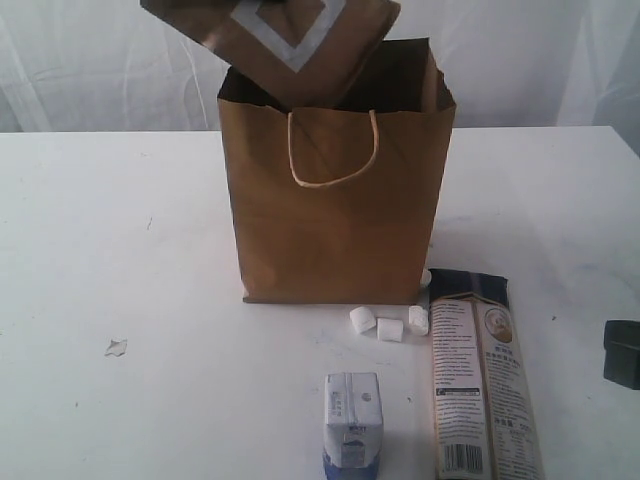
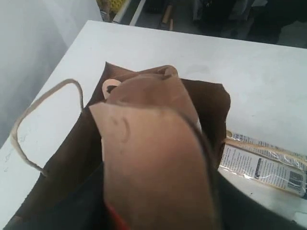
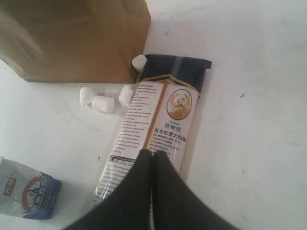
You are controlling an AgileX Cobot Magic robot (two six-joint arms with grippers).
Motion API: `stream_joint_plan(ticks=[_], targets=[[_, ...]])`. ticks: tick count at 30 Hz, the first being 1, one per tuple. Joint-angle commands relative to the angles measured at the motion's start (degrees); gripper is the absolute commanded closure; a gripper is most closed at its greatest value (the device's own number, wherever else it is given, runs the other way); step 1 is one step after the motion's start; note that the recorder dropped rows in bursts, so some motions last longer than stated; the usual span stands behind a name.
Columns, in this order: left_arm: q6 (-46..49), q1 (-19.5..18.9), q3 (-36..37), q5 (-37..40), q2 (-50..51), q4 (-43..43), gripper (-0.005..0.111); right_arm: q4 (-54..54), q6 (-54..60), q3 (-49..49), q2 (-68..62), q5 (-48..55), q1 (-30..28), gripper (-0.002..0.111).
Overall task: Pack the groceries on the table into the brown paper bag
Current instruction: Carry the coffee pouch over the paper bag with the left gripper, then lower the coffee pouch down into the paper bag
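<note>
You see the brown paper bag [image 1: 330, 230] standing upright in the middle of the tabletop [image 1: 120, 230], its mouth open and a cream cord handle [image 1: 335, 165] hanging on the front wall. The brown-orange pouch [image 1: 270, 35] is tilted in the air above the mouth, with its lower corner down at the opening. In the left wrist view this pouch [image 2: 153, 158] fills the lower middle of the picture and hides the left jaws. As it touches nothing else, you can take it that they grip it. The inside of the bag [image 2: 211, 103] is dark, and what lies in it you cannot tell. Outside the bag, the small white marshmallows [image 1: 390, 328] lie loose on the tabletop at its front right corner. The long dark-topped packet [image 1: 480, 380] lies flat just beside them, its dark end toward the bag. The small white-blue carton [image 1: 353, 425] stands near the front edge, apart from the bag. The right jaws are closed with nothing between them, and they hang off to the right of the packet [image 3: 158, 120]. The tabletop is white with small specks, and a little pale scrap [image 1: 115, 347] lies on its left part. Behind it hangs a white cloth backdrop [image 1: 100, 60].
</note>
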State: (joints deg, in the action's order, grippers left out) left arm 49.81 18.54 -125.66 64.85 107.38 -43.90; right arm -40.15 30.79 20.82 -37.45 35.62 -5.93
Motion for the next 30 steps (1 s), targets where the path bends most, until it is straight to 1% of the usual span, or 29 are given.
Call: stream_joint_plan(ticks=[1,15,16,18,19,20,21,22,23,24,30], targets=[[0.08,0.23,0.00,4.21,0.73,-1.81,0.107,-0.33,-0.19,-0.22,0.29,0.09,0.18,0.108],[1.42,0.23,0.00,3.75,2.18,-1.81,0.106,-0.33,-0.19,-0.22,0.29,0.09,0.18,0.108],[1.42,0.23,0.00,3.75,2.18,-1.81,0.104,-0.33,-0.19,-0.22,0.29,0.09,0.18,0.108],[1.42,0.23,0.00,3.75,2.18,-1.81,0.096,-0.33,-0.19,-0.22,0.29,0.09,0.18,0.108],[1.42,0.23,0.00,3.75,2.18,-1.81,0.086,-0.33,-0.19,-0.22,0.29,0.09,0.18,0.108],[1.42,0.23,0.00,3.75,2.18,-1.81,0.080,-0.33,-0.19,-0.22,0.29,0.09,0.18,0.108],[1.42,0.23,0.00,3.64,2.18,-1.81,0.068,-0.33,-0.19,-0.22,0.29,0.23,0.18,0.108],[1.42,0.23,0.00,3.42,2.18,-1.81,0.064,-0.33,-0.19,-0.22,0.29,0.23,0.18,0.108],[1.42,0.23,0.00,2.78,2.18,-1.81,0.054,-0.45,-0.19,-0.22,0.29,0.22,0.18,0.108],[1.42,0.23,0.00,2.78,2.18,-1.93,0.049,-0.45,-0.19,-0.22,0.29,0.22,0.18,0.108],[2.07,0.23,0.00,3.42,2.18,-1.93,0.048,-0.45,-0.19,-0.22,0.29,0.22,0.18,0.108]])
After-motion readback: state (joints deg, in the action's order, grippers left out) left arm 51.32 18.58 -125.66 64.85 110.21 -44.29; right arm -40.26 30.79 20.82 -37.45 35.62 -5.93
